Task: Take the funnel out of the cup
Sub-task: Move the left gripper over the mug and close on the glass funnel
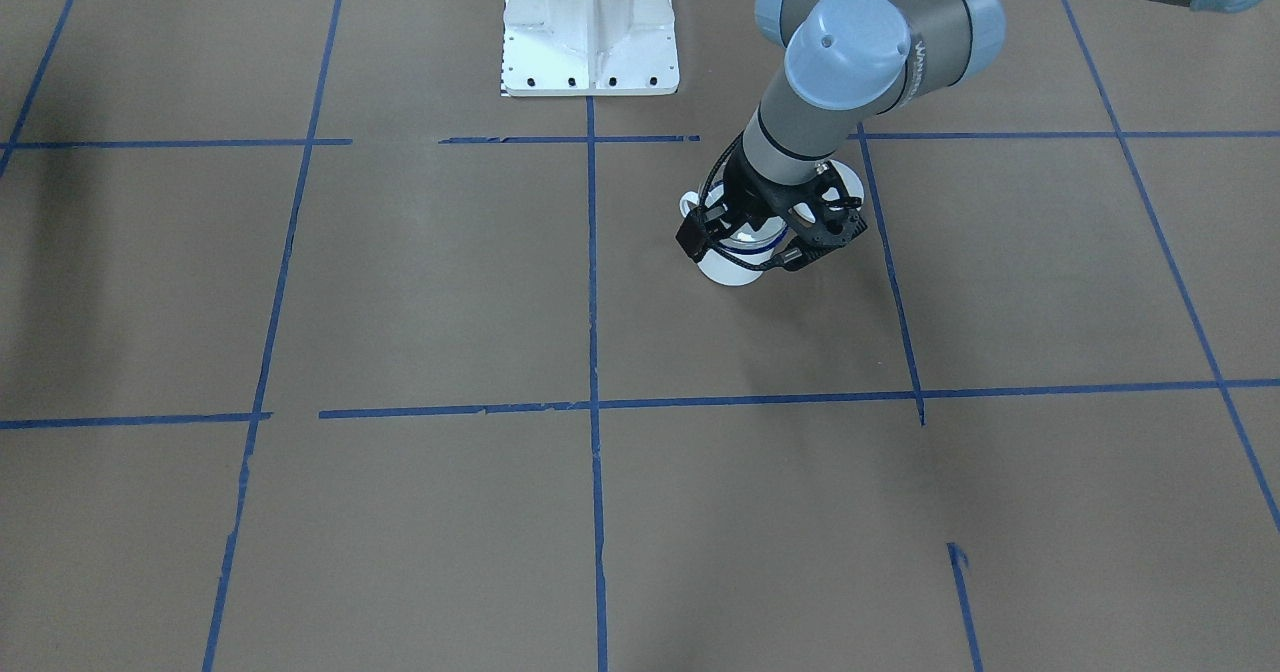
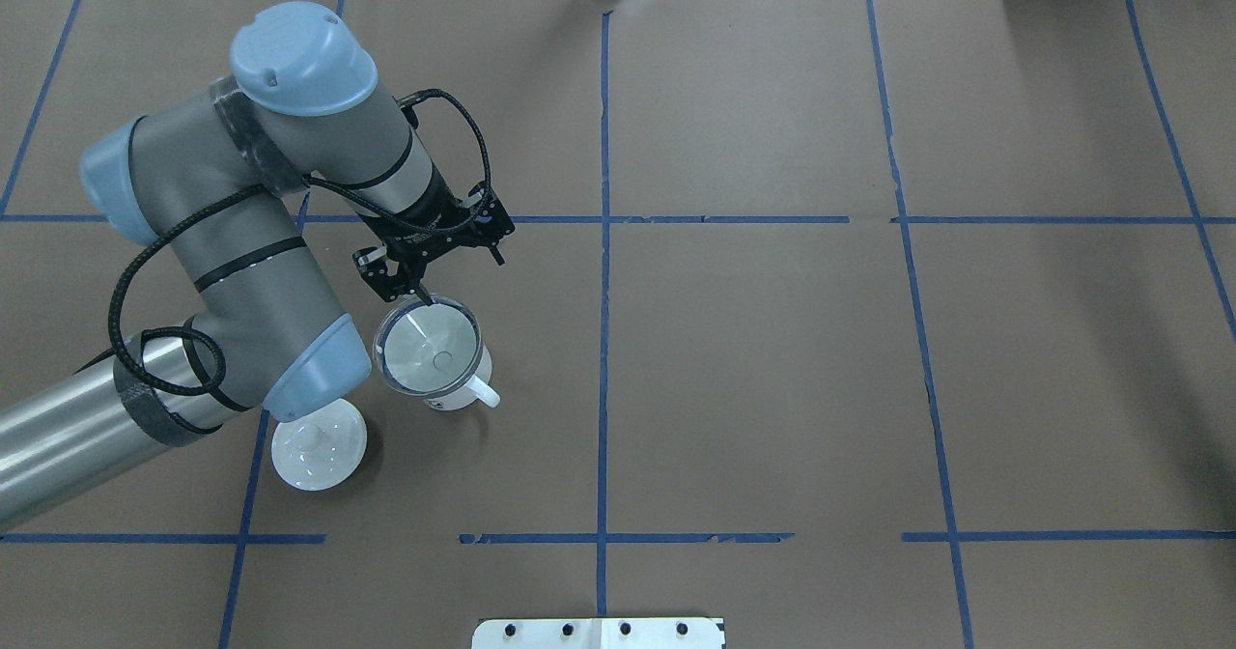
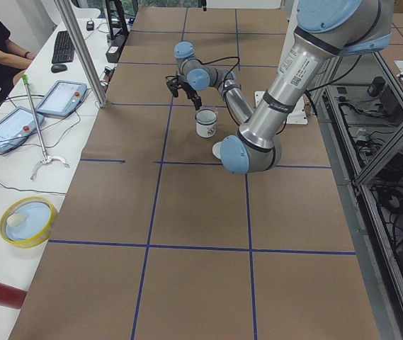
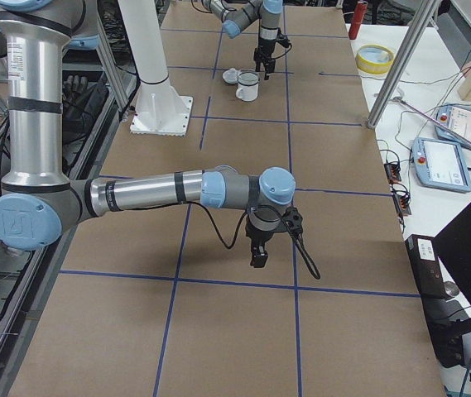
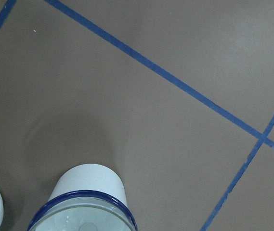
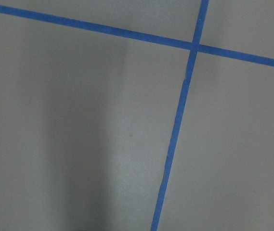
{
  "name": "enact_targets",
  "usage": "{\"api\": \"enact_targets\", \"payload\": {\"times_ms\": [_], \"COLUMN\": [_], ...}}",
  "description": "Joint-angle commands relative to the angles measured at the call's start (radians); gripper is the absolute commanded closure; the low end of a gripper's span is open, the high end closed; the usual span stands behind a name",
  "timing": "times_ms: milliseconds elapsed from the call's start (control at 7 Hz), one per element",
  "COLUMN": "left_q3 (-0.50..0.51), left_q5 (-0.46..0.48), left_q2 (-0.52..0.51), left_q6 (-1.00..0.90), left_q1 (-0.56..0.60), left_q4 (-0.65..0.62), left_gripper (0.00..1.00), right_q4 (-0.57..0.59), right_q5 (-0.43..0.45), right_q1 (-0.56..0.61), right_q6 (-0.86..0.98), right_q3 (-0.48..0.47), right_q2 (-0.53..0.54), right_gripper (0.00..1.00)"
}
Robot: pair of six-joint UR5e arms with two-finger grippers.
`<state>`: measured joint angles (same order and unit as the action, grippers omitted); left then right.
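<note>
The cup [image 2: 459, 393], a white mug with a dark blue rim, stands on the brown table left of centre, its handle towards the robot's base. The clear funnel [image 2: 428, 348] sits in its mouth. The left wrist view shows the cup [image 5: 86, 180] at the bottom edge with the funnel [image 5: 79, 219] inside the rim. My left gripper [image 2: 423, 296] points down at the funnel's far rim, its fingers still wide open and starting to close. My right gripper [image 4: 257, 252] hangs over bare table far from the cup; I cannot tell whether it is open or shut.
A white domed lid [image 2: 319, 449] with a knob lies on the table beside the cup, partly under my left arm's elbow. The white robot base [image 1: 590, 27] stands at the table's robot side. A yellow bowl [image 3: 27, 221] and tablets are on the side bench.
</note>
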<state>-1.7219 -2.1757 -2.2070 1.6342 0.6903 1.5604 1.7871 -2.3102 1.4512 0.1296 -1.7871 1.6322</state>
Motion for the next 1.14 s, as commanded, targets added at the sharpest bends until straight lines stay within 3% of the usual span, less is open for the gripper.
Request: {"api": "enact_targets", "payload": {"times_ms": [0,143,571,714,1000], "left_q3": [-0.004,0.001,-0.001,-0.002,-0.036], "left_q5": [0.005,0.005,0.008,0.008,0.008], "left_q2": [0.007,0.003,0.007,0.006,-0.005], "left_q6": [0.071,0.072,0.072,0.072,0.070], "left_q1": [-0.043,-0.043,-0.043,-0.043,-0.043], "left_q4": [-0.003,-0.016,-0.014,-0.014,-0.076], "left_gripper": [0.14,0.19,0.84,1.00,1.00], "right_q4": [0.000,0.000,0.000,0.000,0.000], "right_q5": [0.000,0.000,0.000,0.000,0.000], "right_q1": [0.000,0.000,0.000,0.000,0.000], "right_q6": [-0.001,-0.001,0.001,-0.001,-0.001], "right_q3": [0.000,0.000,0.000,0.000,0.000], "right_q2": [0.000,0.000,0.000,0.000,0.000], "right_gripper": [0.00,0.00,0.00,0.00,0.00]}}
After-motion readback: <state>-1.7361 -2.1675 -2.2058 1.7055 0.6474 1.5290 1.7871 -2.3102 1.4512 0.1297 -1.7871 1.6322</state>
